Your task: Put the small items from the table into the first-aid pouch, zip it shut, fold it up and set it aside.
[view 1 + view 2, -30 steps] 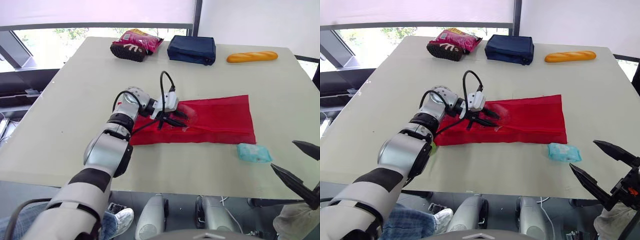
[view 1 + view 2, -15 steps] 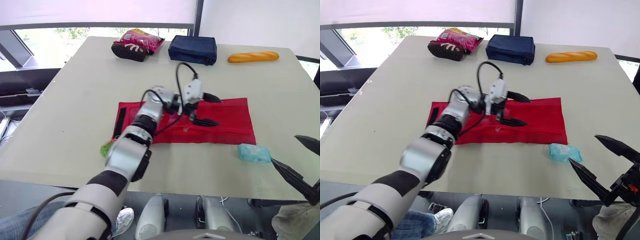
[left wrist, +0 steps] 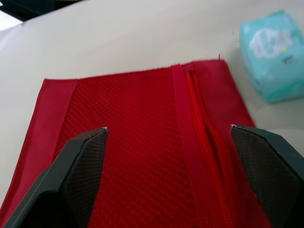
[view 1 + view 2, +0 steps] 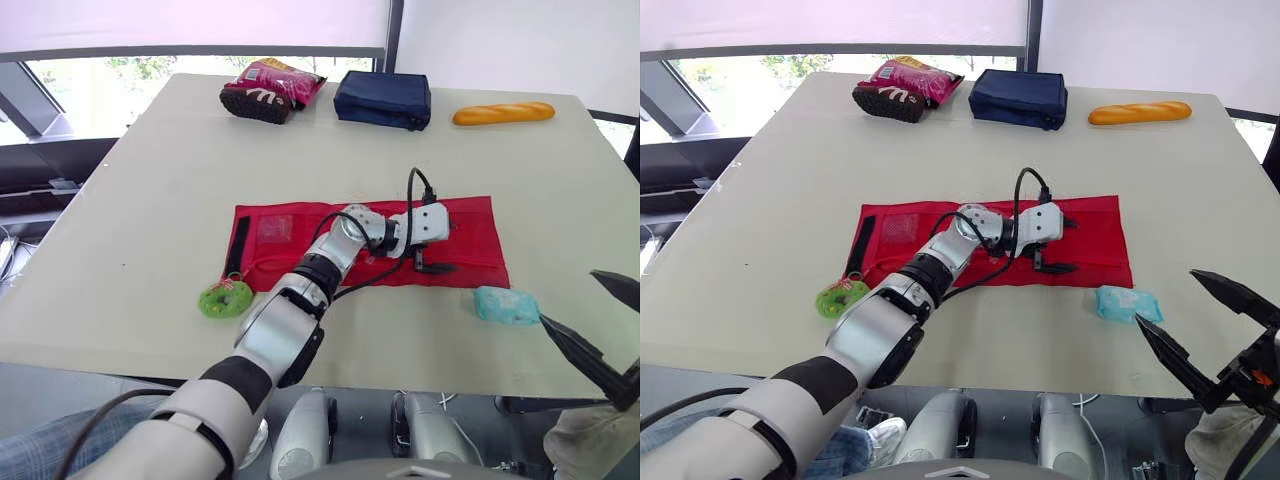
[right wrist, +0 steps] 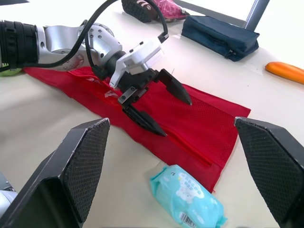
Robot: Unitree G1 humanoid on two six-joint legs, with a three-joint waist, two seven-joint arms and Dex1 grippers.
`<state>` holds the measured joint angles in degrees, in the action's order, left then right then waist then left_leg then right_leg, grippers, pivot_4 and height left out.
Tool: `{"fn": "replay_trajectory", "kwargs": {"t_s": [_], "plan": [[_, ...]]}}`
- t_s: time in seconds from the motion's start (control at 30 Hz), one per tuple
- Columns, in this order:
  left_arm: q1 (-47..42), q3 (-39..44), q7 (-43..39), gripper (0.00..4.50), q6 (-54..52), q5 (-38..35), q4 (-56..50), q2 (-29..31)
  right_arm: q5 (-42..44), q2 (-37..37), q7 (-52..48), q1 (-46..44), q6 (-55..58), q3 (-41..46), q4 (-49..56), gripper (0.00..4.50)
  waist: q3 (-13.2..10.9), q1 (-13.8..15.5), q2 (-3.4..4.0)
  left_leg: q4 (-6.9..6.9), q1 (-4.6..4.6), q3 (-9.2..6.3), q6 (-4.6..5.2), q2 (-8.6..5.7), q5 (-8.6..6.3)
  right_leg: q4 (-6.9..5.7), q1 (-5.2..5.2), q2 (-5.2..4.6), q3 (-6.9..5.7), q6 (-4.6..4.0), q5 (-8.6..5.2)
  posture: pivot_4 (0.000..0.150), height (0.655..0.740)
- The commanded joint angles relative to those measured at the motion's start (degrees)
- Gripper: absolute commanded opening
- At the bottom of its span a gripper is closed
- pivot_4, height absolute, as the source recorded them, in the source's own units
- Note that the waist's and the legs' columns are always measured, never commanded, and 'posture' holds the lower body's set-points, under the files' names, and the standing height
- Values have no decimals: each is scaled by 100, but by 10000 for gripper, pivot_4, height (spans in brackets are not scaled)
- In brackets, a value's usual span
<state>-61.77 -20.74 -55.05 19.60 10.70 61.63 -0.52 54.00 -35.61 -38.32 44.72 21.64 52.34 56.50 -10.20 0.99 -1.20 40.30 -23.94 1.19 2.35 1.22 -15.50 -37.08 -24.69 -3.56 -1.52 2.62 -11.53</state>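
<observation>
Now left gripper point(image 4: 446, 248), fingers apart, hangs over red pouch point(image 4: 475, 235) right of centre; right gripper point(image 4: 1165, 296), 2 fingers spread, lower right near tissue pack point(image 4: 507, 305).

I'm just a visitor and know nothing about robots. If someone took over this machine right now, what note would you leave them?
Left gripper: open, holding nothing, over the right half of the red pouch.
Right gripper: open, holding nothing, at the near right edge of the table.
The pouch lies flat and unfolded mid-table. The tissue pack lies on the table by the pouch's near right corner, and the green ring-shaped item by its near left corner.
Done: neither item is packed.
Left: put both in, zip, fold, set aside.
</observation>
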Motion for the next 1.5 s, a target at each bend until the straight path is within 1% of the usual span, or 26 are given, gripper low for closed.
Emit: {"fn": "replay_trajectory", "kwargs": {"t_s": [0.03, 0.07, 0.17, 0.2, 0.23, 0.27, 0.33, 0.37, 0.4, 0.43, 0.47, 0.63, 0.73, 0.87, 0.9, 0.93, 1.03, 1.13, 1.2, 1.33, 1.5], "plan": [[-32, -53, 327, 43753, 132, 185, -80, -42, 58, 18, 36, 70, -168, 202, 202, 45000, 0, 0, 0, 0, 0, 0, 0, 1, 0, 0, 0, 0, 0, 0, 0, 1500, 7164], [-33, -74, 355, 43753, 166, 229, -73, -33, 49, 23, 34, 80, -178, 203, 202, 45000, 0, -1, 0, 0, 0, 0, 0, 1, 0, 0, 0, 0, 0, -1, -1, 1500, 7164], [-16, -55, 366, 36111, 177, 270, -60, -44, 19, 32, 43, 102, -214, 194, 197, 45000, 0, 0, 0, 0, 0, -1, 0, 1, 0, 0, 0, 0, -1, -3, -2, 1500, 7164], [-9, -50, 390, 29319, 190, 293, -64, -51, 3, 35, 47, 105, -227, 188, 193, 45000, 0, 0, 0, 0, -1, 0, 0, 1, 0, 1, 0, 0, -1, -4, -2, 1500, 7164], [-5, -55, 415, 26173, 217, 320, -71, -53, -17, 39, 56, 103, -237, 180, 193, 45000, 0, 0, 0, 0, -1, 0, 0, 1, 0, 2, 0, -1, -1, -4, -3, 1500, 7164], [7, -54, 421, 22042, 233, 328, -81, -63, -32, 47, 65, 102, -245, 164, 195, 45000, 0, 0, 0, 0, -1, 0, 0, 1, 0, 2, 0, -1, -1, -4, -3, 1500, 7164], [27, -32, 414, 16145, 227, 317, -98, -85, -75, 73, 76, 106, -259, 125, 208, 45000, 0, 0, 0, 0, -1, 0, 0, 1, 0, 2, 0, -1, -1, -4, -2, 1500, 7164], [31, -28, 416, 12180, 229, 320, -101, -89, -92, 85, 76, 110, -267, 111, 211, 45000, 0, 0, 0, 0, -1, 0, 0, 1, 0, 2, 0, -1, -1, -4, -2, 1500, 7164], [37, -17, 412, 6114, 229, 309, -113, -94, -122, 106, 73, 119, -278, 87, 221, 45000, 0, -1, 0, 0, -1, 0, 0, 1, 0, 2, 0, -1, -1, -4, -3, 1500, 7164], [44, 4, 399, 2300, 218, 284, -128, -99, -142, 123, 77, 127, -287, 68, 232, 45000, 0, -1, 0, 0, -1, 0, 0, 1, -1, 2, 0, -1, -1, -4, -3, 1500, 7164], [49, 24, 384, 914, 206, 260, -141, -101, -154, 136, 80, 135, -297, 56, 242, 45000, 0, -1, 0, 0, -1, 0, 0, 1, -1, 2, 0, -1, -1, -4, -3, 1500, 7164], [38, 216, 114, 914, 36, 12, -186, -63, -136, 180, 78, 197, -337, 67, 280, 45000, 0, -2, 0, 0, -1, 0, 0, 1, -1, 2, 0, -1, -1, -5, -3, 1500, 7164], [43, 418, -259, 914, -243, -300, -225, -81, -177, 191, 20, 237, -354, 71, 249, 45000, 0, -3, 0, 0, -1, 0, 0, 1, -1, 2, 0, -1, -1, -16, -10, 1500, 7164], [66, 549, -614, 914, -469, -530, -301, -105, -657, 33, -102, 138, -282, -65, -90, 45000, 0, -6, 0, 0, -1, 0, 0, 1, -1, 2, 0, -1, -2, -18, -11, 1500, 7164], [65, 553, -707, 914, -486, -559, -326, -114, -946, -84, -232, 33, -327, -241, -383, 45000, 0, -6, 0, 0, -1, 1, 0, 0, -1, 2, 0, -1, -2, -19, -11, 1500, 7164], [52, 560, -803, 914, -488, -598, -353, -135, -1198, -269, -438, -125, -404, -434, -771, 45000, 2, -25, -16, 0, 0, 1, 0, 0, -1, 2, 0, -1, -2, -19, -11, 1500, 7164], [-7, 576, -880, 914, -527, -628, -383, -182, -1731, -881, -990, -793, -639, -987, -1872, 45000, 0, -26, -22, 1, 0, 3, 1, -4, -1, 7, 2, -2, 2, -19, -10, 1500, 7164], [-23, 592, -867, 914, -579, -645, -426, -197, -1883, -1388, -1590, -1416, -684, -1519, -2608, 45000, 3, -4, -3, -1, 6, 8, 5, -8, -3, 10, 4, -2, 13, -17, -9, 1500, 7164], [9, 598, -860, 914, -609, -665, -476, -212, -1969, -1696, -1909, -2098, -630, -2108, -3167, 45000, 1, -14, -4, -5, 3, 6, 5, -7, -3, 10, 3, 5, 8, -17, -9, 1500, 7164], [38, 604, -793, 914, -687, -673, -555, -233, -2553, -2074, -2472, -3065, -895, -3080, -4177, 45000, 0, -4, 2, -5, 3, 5, 6, -7, -3, 10, 2, 7, 15, -2, 1, 1500, 7164], [61, 634, -721, 914, -832, -715, -714, -224, -3205, -2229, -2913, -4116, -1275, -3945, -5322, 45000, 0, -11, 8, -2, -2, 4, 6, -14, -3, 13, 3, 7, 22, 4, 5, 1500, 7164]]}}
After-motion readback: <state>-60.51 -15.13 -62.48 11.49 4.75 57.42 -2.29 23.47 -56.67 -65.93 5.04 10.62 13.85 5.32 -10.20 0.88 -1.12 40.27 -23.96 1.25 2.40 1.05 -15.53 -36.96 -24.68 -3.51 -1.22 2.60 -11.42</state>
